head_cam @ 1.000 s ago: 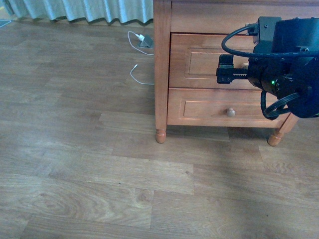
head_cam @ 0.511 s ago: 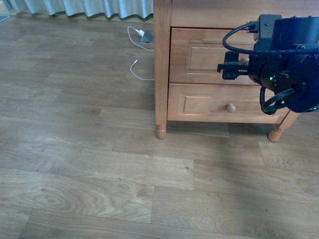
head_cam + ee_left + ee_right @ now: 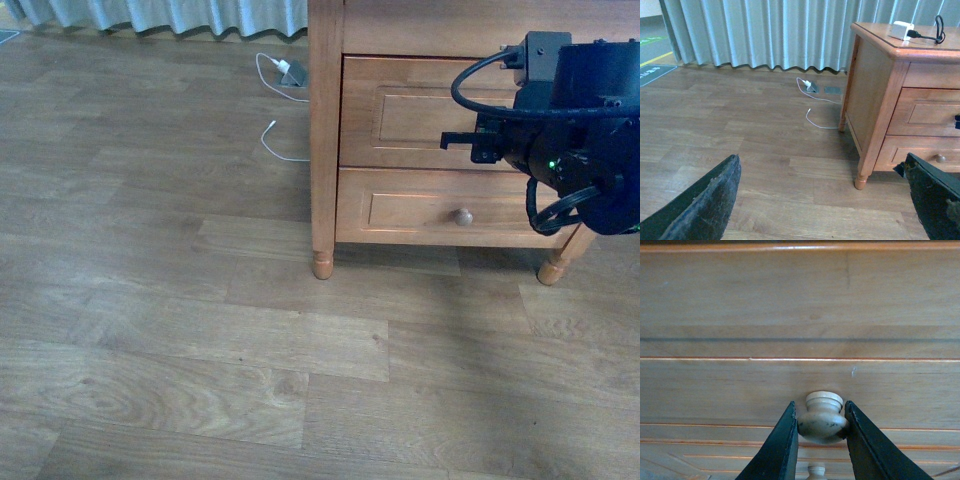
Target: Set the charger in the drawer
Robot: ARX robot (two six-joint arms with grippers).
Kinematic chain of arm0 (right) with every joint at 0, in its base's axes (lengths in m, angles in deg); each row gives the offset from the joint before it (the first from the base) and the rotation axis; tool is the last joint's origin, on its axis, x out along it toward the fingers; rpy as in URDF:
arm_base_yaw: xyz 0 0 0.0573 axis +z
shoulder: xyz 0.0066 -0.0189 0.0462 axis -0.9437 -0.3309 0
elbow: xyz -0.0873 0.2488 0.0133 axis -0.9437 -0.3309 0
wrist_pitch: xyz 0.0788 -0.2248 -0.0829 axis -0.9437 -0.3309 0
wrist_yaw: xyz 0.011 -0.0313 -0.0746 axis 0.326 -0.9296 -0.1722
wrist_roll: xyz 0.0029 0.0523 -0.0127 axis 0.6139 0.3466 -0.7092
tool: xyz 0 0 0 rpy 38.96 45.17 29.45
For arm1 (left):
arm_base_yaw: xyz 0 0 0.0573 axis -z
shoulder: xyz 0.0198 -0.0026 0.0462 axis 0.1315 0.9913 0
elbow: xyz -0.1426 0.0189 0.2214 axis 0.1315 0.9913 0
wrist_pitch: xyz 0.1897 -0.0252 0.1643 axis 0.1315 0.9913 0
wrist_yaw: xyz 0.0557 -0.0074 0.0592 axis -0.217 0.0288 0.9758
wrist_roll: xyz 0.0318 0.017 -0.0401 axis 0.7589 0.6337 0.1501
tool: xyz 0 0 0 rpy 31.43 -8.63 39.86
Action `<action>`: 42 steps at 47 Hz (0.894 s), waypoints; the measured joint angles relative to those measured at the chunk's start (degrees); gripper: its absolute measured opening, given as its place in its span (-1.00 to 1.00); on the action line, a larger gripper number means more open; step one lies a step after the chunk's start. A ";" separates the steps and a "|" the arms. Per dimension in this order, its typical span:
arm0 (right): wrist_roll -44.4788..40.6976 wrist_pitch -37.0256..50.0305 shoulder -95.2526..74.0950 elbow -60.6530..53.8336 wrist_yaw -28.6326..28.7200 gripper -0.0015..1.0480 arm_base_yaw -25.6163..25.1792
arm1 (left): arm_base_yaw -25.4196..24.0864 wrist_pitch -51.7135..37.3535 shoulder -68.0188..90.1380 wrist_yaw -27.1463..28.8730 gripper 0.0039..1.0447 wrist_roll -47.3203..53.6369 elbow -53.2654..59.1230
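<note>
Plank floor [image 3: 150,300], curtain [image 3: 765,30] behind; right claw [image 3: 820,412] clamps the knob [image 3: 823,422] of the drawer [image 3: 400,120]; left claw [image 3: 821,160] spread wide

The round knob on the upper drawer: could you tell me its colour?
A pale cream round wooden knob, clearest in the right wrist view.

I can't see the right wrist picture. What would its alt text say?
The right gripper grips the pale round knob of a honey-coloured wooden drawer, one black finger on each side; the drawer front fills the frame. The lower drawer's knob is just visible.
</note>
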 joint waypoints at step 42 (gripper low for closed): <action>8.22 20.61 21.70 -47.30 8.28 -0.17 0.35 | 0.00 0.00 -0.02 0.00 0.89 0.00 0.00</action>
